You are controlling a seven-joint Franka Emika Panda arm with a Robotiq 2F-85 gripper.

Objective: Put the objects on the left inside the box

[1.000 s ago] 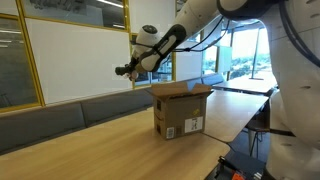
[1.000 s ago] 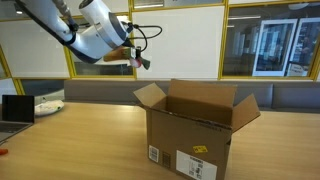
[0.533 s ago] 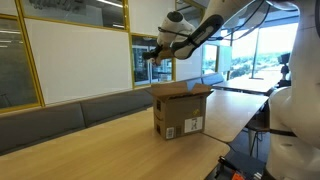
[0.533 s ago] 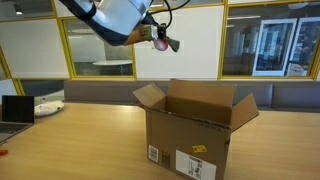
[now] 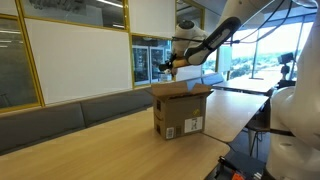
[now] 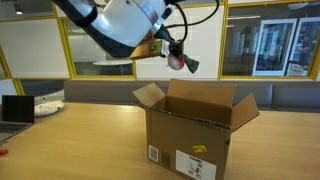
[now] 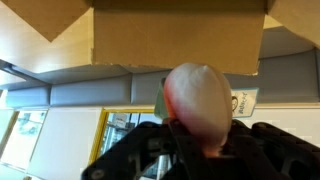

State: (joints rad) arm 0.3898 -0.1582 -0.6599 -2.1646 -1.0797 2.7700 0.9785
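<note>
1. Step rn: mid-carry, one item on its way to the box. The gripper (image 6: pixel 179 62) hangs in the air in the upper middle of an exterior view, w/ the arm (image 6: pixel 115 25) coming in from the upper left of the frame.
2. Claw: jaws pinched almost closed on the reddish rounded piece (image 7: pixel 200 100). Wrist view shows it egg-shaped at lower centre, sitting between the dark fingers (image 7: pixel 150 150). So it's gripped, not let go.
3. Where the piece is vs the box (image 6: pixel 195 135): above it, well clear of the rim, up near the flap (image 6: pixel 150 97) that sticks out on the left side of the frame. In an exterior view the gripper (image 5: pixel 165 70) sits just above the box (image 5: pixel 182 118) at centre frame. Can't tell from either angle whether it's properly over the opening or a bit off toward that edge.
4. Box: brown cardboard, flaps open, standing on the wooden table (image 6: pixel 60 150), centre-right of frame. In the wrist view, cardboard fills the top of the frame.
5. Next move imo: centre the piece over the opening, drop down between the flaps, then open the jaws. Main thing to watch is clipping that flap on the way.
6. Progress: no view inside the box, so idk what's already in. There's a small white thing (image 6: pixel 48 105) at the far left of the table by a laptop (image 6: pixel 12 108). It might be another item, but it's too small to call.
</note>
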